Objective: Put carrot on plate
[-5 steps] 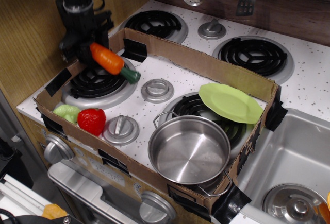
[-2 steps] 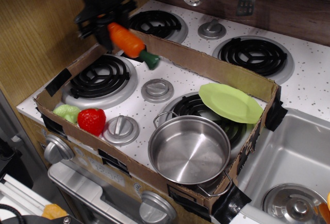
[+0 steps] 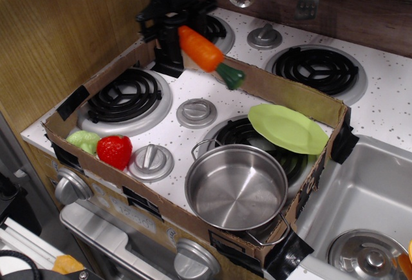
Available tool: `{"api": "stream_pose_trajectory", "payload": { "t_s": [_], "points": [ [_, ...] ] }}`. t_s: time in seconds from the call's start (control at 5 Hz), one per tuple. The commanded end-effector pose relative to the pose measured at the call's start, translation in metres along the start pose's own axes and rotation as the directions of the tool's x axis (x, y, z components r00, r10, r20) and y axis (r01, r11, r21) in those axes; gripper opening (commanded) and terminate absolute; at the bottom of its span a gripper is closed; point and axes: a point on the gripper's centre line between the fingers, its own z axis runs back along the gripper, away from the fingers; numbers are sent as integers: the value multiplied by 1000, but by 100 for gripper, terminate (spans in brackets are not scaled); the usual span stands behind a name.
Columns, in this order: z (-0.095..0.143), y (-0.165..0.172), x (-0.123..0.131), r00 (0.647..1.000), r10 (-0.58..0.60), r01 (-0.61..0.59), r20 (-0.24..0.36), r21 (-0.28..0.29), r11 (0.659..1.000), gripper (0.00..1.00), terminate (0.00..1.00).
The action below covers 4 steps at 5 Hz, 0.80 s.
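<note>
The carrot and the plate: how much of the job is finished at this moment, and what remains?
Done: the carrot is off the stove, held in the air by the gripper at its narrow end, green tip pointing toward the plate. In hand: it hangs above the cardboard wall, not over the plate. Left: carry it across, lower it, and release. The plate is bare, resting tilted on the burner beside the steel pot.
</note>
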Motion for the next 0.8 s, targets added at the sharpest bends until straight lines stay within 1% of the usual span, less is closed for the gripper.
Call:
{"api": "stream_pose_trajectory", "payload": {
  "t_s": [0.0, 0.2, 0.4, 0.6],
  "points": [
    [34, -26, -64, 999, 24, -21, 45, -76, 997, 0, 0],
    [23, -41, -91, 999, 45, -43, 31, -74, 996, 0, 0],
    [9, -47, -99, 998, 57, -55, 19, -82, 995, 0, 0],
    [-4, -50, -97, 999, 38, -39, -5, -89, 995, 0, 0]
  ]
}}
